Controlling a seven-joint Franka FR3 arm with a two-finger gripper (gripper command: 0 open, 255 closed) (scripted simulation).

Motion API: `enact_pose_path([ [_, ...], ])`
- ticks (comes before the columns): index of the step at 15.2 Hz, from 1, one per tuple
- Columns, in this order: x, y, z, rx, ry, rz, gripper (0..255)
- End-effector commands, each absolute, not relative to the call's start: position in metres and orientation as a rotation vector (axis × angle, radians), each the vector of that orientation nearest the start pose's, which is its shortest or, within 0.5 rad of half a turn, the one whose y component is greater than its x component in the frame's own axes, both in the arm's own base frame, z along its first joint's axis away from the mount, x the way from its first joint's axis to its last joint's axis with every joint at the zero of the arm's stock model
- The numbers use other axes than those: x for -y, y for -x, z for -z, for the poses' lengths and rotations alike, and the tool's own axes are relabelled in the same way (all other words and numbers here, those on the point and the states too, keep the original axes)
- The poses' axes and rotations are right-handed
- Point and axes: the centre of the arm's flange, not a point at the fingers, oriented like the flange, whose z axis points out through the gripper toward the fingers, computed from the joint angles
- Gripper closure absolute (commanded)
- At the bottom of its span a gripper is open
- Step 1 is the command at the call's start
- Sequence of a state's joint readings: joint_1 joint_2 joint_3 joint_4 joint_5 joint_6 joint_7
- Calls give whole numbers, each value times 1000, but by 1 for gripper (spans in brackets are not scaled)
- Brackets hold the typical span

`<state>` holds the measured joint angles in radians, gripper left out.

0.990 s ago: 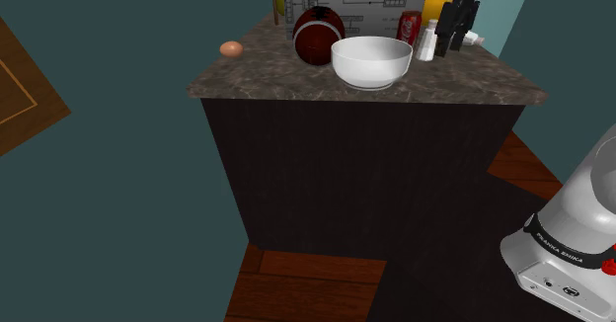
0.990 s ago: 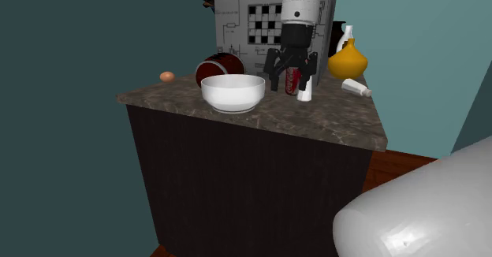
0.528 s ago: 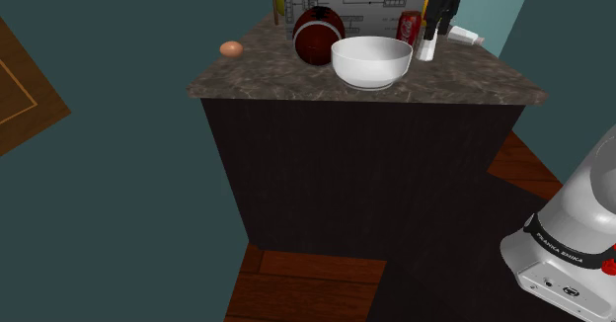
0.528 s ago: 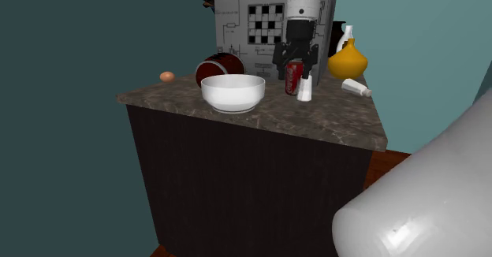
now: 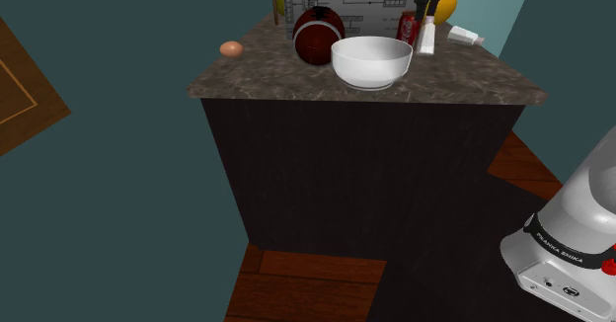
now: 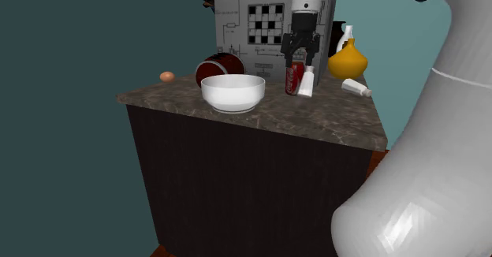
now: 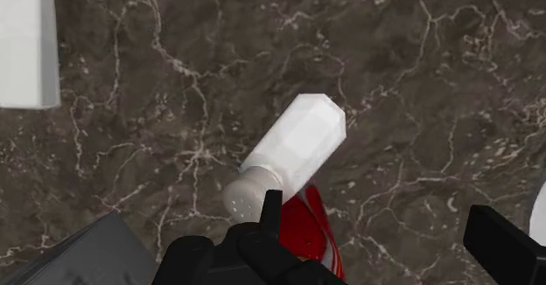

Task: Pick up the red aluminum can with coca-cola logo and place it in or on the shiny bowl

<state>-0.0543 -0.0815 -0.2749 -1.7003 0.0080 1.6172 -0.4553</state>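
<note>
— Teal walls and a wood floor surround the dark desk (image 5: 296,78) with its marbled top. What do we see on it from the shoulder view?
— We see the white bowl (image 5: 371,61) near the front edge. Behind it, toward that view's right, stands the red can (image 5: 408,24) with a white shaker (image 5: 426,40) just beside it. The black fingers (image 5: 427,4) hang over the pair. A dark red ball (image 5: 318,34) sits behind the bowl on its other side. An egg (image 5: 231,48) lies well apart from the bowl, toward the left.
— And from the second exterior view?
— We find the can (image 6: 293,78) upright on the desk, behind the bowl (image 6: 232,92) and to its right, not in it. The fingers come down at the can's top. A yellow vase (image 6: 348,60) stands farther from the bowl, past the shaker.
— Does the wrist view settle the grip?
— We see the fingers spread wide. One is right beside the can (image 7: 308,226), and the other stands well apart from it, so the can is not pinched. Whether the near one touches it we cannot tell. The shaker (image 7: 289,156) shows just beyond the can.
</note>
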Motion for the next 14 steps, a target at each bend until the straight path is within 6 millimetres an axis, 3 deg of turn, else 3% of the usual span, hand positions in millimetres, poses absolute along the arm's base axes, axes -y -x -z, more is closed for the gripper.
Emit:
enact_pose_path([
  [1, 192, -522, -612, 220, 3115, 19, 0],
  [4, 210, -544, -619, 243, 3124, 29, 0],
  [11, 209, -544, -579, 243, 3124, 29, 0],
  [14, 209, -544, -579, 243, 3124, 29, 0],
])
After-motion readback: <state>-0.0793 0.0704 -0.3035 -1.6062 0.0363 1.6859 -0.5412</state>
